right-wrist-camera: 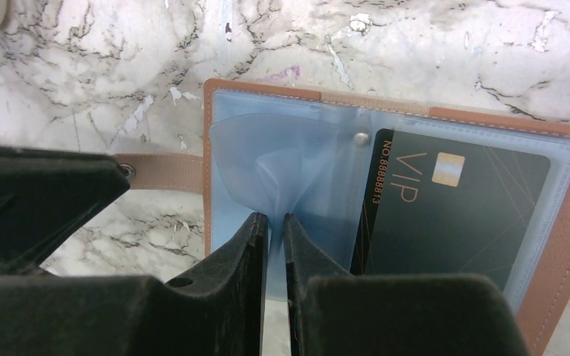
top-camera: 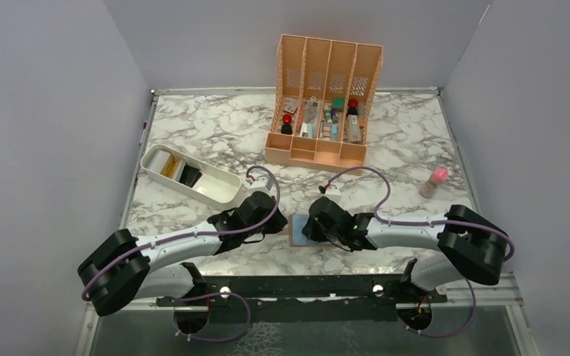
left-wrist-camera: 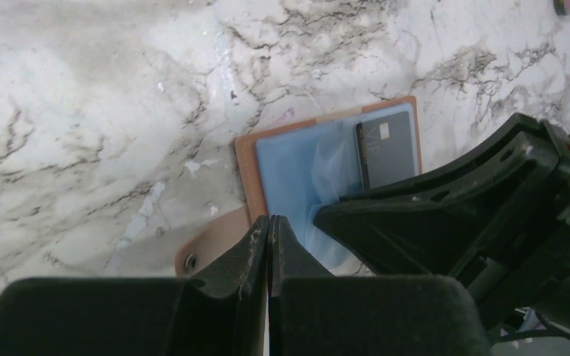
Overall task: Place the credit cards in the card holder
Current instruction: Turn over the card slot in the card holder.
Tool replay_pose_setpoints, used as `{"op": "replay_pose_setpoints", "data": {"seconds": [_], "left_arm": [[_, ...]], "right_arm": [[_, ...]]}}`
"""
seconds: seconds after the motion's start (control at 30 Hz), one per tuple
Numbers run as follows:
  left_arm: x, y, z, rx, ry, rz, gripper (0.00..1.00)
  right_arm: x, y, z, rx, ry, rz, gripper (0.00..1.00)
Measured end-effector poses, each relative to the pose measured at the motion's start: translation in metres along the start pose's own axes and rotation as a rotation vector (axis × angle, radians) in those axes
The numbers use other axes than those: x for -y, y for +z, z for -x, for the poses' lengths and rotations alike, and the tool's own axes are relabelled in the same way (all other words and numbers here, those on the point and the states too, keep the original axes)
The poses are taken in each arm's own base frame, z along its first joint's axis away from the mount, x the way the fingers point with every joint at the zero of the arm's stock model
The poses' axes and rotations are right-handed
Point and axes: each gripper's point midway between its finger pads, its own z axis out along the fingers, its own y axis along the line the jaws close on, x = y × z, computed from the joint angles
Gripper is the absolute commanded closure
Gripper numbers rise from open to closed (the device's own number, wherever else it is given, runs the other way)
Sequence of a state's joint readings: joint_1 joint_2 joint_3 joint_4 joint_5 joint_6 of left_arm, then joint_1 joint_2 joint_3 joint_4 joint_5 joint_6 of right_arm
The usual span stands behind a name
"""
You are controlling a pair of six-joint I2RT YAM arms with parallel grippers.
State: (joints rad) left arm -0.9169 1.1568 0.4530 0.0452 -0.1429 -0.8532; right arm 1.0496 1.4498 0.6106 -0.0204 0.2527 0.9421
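Observation:
The brown card holder [top-camera: 297, 231] lies open on the marble between my two grippers, light blue inside [left-wrist-camera: 297, 163]. Its snap tab [left-wrist-camera: 208, 248] sticks out to the left. A black VIP credit card [right-wrist-camera: 453, 215] sits in its right-hand clear pocket [left-wrist-camera: 386, 152]. My right gripper [right-wrist-camera: 276, 219] is shut on a loose clear blue sleeve of the holder, which is puckered and lifted between the fingers. My left gripper [left-wrist-camera: 269, 220] is shut, tips meeting at the holder's near edge by the tab. I cannot tell whether anything is pinched there. In the top view both grippers [top-camera: 280, 222] [top-camera: 313, 226] flank the holder.
A white oblong tray [top-camera: 223, 194] behind the left arm holds a gold card [top-camera: 167, 165] and a black one [top-camera: 189, 176]. A tall peach organizer [top-camera: 326, 89] with small items stands at the back. A small pink-capped bottle [top-camera: 434, 182] stands at the right.

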Motion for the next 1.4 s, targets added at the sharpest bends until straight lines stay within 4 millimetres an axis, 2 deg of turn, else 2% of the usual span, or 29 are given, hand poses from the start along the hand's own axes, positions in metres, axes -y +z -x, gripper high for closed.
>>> {"op": "replay_pose_setpoints", "data": {"seconds": [0.23,0.53,0.6,0.8,0.9,1.0,1.13,1.27,1.4], "left_arm": [[0.015,0.025,0.009,-0.013,-0.008,-0.021,0.96],[0.022,0.049,0.004,-0.060,0.002,-0.031,0.97],[0.024,0.052,0.002,-0.072,0.005,-0.040,0.97],[0.032,0.055,-0.008,-0.120,-0.004,-0.090,0.96],[0.040,0.053,-0.010,-0.138,-0.015,-0.128,0.96],[0.048,0.050,-0.013,-0.156,-0.021,-0.160,0.95],[0.062,0.047,-0.014,-0.172,-0.028,-0.206,0.94],[0.080,0.047,-0.016,-0.185,-0.027,-0.256,0.93],[0.091,0.055,-0.022,-0.214,-0.021,-0.280,0.93]], "right_arm": [[-0.002,-0.006,0.001,0.023,0.026,0.077,0.83],[-0.003,-0.006,0.001,0.020,0.027,0.102,0.81],[-0.003,-0.007,0.001,0.020,0.026,0.105,0.78],[-0.006,-0.015,0.006,0.033,0.025,0.119,0.60],[-0.002,-0.021,0.006,0.025,0.016,0.103,0.56],[-0.002,-0.033,0.013,0.029,0.004,0.086,0.55],[-0.006,-0.057,0.032,0.066,-0.003,0.074,0.56],[-0.009,-0.078,0.046,0.104,-0.001,0.086,0.63],[-0.008,-0.090,0.048,0.111,0.003,0.096,0.69]]}}
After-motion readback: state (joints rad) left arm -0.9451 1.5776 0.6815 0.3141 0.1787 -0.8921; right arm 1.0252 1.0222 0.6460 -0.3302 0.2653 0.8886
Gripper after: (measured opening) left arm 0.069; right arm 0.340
